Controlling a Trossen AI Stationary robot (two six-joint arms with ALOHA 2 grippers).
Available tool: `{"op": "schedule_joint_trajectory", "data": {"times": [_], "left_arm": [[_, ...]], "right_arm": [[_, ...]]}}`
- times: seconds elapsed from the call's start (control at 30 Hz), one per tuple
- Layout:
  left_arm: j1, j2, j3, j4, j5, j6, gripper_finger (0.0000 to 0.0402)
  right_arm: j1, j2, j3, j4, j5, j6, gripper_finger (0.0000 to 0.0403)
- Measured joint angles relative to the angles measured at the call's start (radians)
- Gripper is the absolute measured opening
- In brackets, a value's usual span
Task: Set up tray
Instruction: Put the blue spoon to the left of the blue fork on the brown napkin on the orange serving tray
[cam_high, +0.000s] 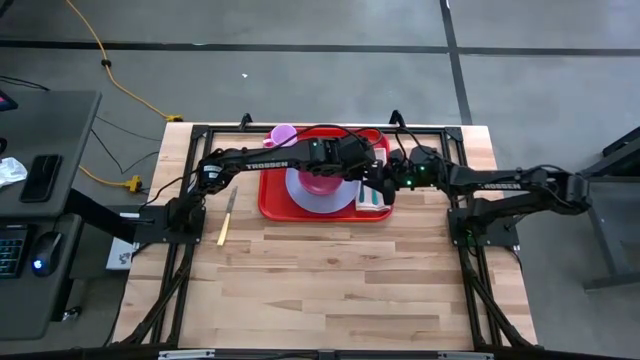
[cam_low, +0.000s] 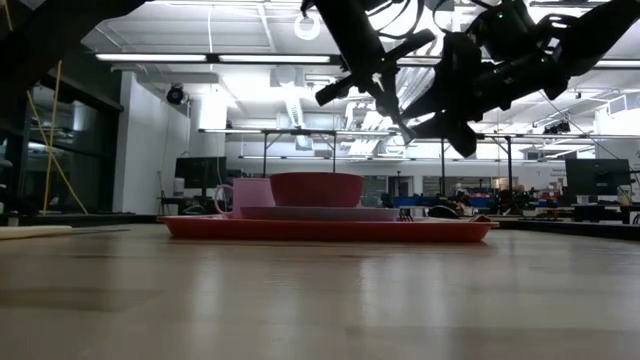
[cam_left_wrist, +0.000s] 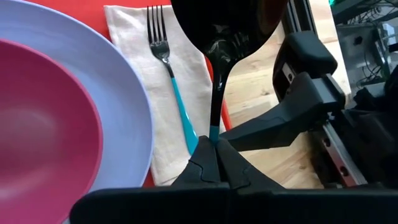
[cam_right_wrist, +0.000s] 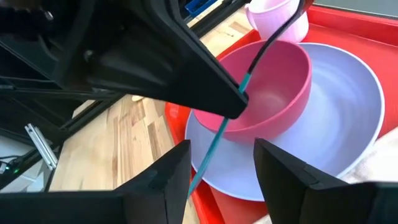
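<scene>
The red tray (cam_high: 272, 200) lies at the table's far middle. On it rest a lavender plate (cam_high: 298, 196) with a pink bowl (cam_high: 322, 183), a pink cup (cam_high: 284, 134), and a tan napkin (cam_left_wrist: 134, 50) on which a teal-handled fork (cam_left_wrist: 169, 74) lies. Above the tray's right part, my left gripper (cam_left_wrist: 214, 146) is shut on a spoon (cam_left_wrist: 224, 18) with a black bowl and a teal handle. My right gripper (cam_right_wrist: 221, 165) is open right beside it, one finger on each side of the handle's free end (cam_right_wrist: 208, 155). My left gripper pinches the spoon's handle (cam_left_wrist: 213, 132) between its two fingertips, where the black neck turns teal. The fingers come slanting down from the table's left. The spoon is tilted and lifted clear above the tray, its teal end (cam_right_wrist: 202, 168) sticking out past the fingers. My right gripper has the teal end between its open fingers; I cannot tell whether a finger touches it.
A knife (cam_high: 227, 218) with a pale handle lies on the bare wood left of the tray. The black frame rails (cam_high: 455, 130) run along the table's far and side edges. The wide near half of the table (cam_high: 330, 290) is bare wood.
</scene>
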Motion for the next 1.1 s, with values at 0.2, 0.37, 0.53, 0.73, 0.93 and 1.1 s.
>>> {"op": "schedule_joint_trajectory", "data": {"times": [0.2, 0.37, 0.53, 0.73, 0.93, 1.1], "left_arm": [[0.000, 0.000, 0.000, -0.002, 0.000, -0.002, 0.0005], [0.000, 0.000, 0.000, -0.004, 0.001, -0.008, 0.0005], [0.000, 0.000, 0.000, 0.001, 0.005, -0.014, 0.0005], [-0.001, 0.000, 0.000, -0.019, 0.009, -0.027, 0.0005], [-0.001, 0.000, 0.000, -0.032, 0.008, -0.034, 0.0005], [-0.001, 0.000, 0.000, -0.012, 0.009, -0.012, 0.0005]], "right_arm": [[-0.001, 0.014, 0.000, 0.033, -0.013, -0.003, 0.0167], [-0.001, 0.015, 0.000, 0.032, -0.010, -0.005, 0.0176], [-0.001, 0.015, 0.000, 0.034, 0.007, -0.028, 0.0172], [-0.001, 0.031, 0.000, 0.034, 0.002, -0.034, 0.0168], [-0.001, 0.049, 0.000, 0.056, -0.005, -0.028, 0.0168], [-0.001, 0.048, 0.000, 0.060, -0.029, -0.002, 0.0168]]}}
